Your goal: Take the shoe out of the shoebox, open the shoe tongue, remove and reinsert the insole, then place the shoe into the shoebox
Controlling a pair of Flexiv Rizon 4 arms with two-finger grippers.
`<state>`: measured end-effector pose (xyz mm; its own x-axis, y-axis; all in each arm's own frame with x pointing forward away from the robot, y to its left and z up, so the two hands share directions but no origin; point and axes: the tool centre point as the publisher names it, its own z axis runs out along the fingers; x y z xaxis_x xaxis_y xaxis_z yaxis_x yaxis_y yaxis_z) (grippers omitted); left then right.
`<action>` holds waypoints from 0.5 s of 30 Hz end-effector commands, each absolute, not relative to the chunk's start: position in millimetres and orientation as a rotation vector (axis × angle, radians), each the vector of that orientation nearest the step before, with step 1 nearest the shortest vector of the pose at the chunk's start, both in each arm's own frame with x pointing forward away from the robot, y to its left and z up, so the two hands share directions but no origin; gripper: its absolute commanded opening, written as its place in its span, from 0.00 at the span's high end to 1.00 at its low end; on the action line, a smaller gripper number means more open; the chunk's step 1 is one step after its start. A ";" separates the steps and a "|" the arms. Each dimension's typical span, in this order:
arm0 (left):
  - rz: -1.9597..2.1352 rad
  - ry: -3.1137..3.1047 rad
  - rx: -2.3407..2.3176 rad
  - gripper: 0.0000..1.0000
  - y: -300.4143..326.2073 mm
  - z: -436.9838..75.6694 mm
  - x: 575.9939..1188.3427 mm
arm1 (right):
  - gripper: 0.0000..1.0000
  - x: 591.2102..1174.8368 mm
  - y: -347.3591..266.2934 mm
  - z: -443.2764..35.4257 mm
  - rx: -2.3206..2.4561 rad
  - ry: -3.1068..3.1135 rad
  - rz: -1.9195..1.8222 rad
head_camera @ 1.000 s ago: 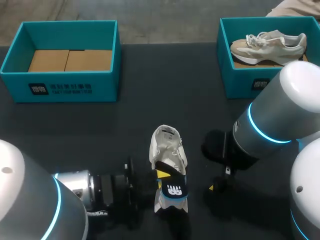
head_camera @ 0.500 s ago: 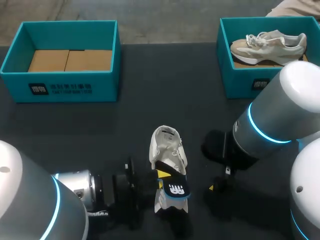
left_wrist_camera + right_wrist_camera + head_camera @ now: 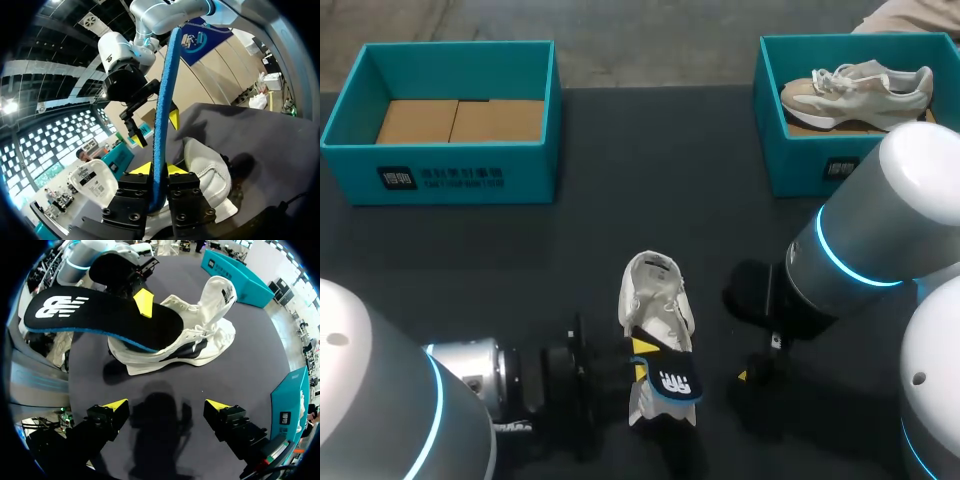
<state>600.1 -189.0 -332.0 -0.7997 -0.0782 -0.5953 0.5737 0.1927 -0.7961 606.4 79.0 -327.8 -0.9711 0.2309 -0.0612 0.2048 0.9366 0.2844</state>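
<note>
In the head view, the shoe (image 3: pixel 655 305) is lying on the table (image 3: pixel 620 200) near the front edge, well apart from both boxes, and the insole (image 3: pixel 672 380) is being held just over its heel end by the left end effector (image 3: pixel 642 350), so the removal step is judged done and reinsertion is being prepared. The right arm (image 3: pixel 860 250) is being kept just beside the shoe. An empty shoebox (image 3: pixel 440 175) is sitting at the far left, and a second shoebox (image 3: pixel 800 170) holding another shoe (image 3: pixel 855 85) at the far right. In the left wrist view, the insole is being pinched on edge between both closed fingers, rising ahead of them, with the shoe's collar beside and below. For the next move, the toe of the insole is probably going to have to be tipped down and fed into the opening while the shoe is being steadied. In the right wrist view, the right end effector (image 3: pixel 166 407) is being held wide open and empty, with the shoe standing on its sole ahead and the insole hanging above its heel; the upright tongue and loose laces are being judged the likeliest snags.
</note>
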 end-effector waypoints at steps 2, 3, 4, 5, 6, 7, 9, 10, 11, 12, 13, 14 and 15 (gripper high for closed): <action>-1.649 1.975 0.460 0.82 -184.1 -323.6 597.7 | 0.00 605.3 79.4 -329.4 0.339 2.996 0.427; -1.646 1.977 0.462 0.82 -184.2 -322.3 597.4 | 0.00 605.3 79.4 -329.4 0.339 2.996 0.427; -1.642 1.982 0.466 0.81 -184.4 -320.7 597.2 | 0.00 605.3 79.4 -329.4 0.339 2.996 0.427; -1.637 1.987 0.473 0.81 -184.9 -319.2 596.8 | 0.00 605.3 79.4 -329.4 0.339 2.996 0.427; -1.632 1.995 0.480 0.80 -185.3 -318.0 596.4 | 0.00 605.3 79.4 -329.4 0.339 2.996 0.427; -1.626 2.002 0.489 0.79 -185.8 -317.0 596.1 | 0.00 605.3 79.4 -329.4 0.339 2.996 0.427; -1.614 2.016 0.506 0.78 -186.7 -315.1 595.6 | 0.00 605.3 79.4 -329.4 0.339 2.996 0.427; -1.613 2.019 0.511 0.77 -187.2 -314.6 595.1 | 0.00 605.3 79.4 -329.4 0.339 2.996 0.427; -1.611 2.024 0.519 0.76 -187.5 -314.0 594.8 | 0.00 605.3 79.4 -329.4 0.339 2.996 0.427; -1.605 2.030 0.533 0.75 -188.0 -313.5 594.4 | 0.00 605.3 79.4 -329.4 0.339 2.996 0.427; -1.604 2.031 0.535 0.75 -188.5 -313.5 594.0 | 0.00 605.3 79.4 -329.4 0.339 2.996 0.427; -1.600 2.035 0.541 0.74 -188.9 -313.3 593.7 | 0.00 605.3 79.4 -329.4 0.339 2.996 0.427; -1.598 2.038 0.547 0.73 -189.5 -313.4 593.3 | 0.00 605.3 79.4 -329.4 0.339 2.996 0.427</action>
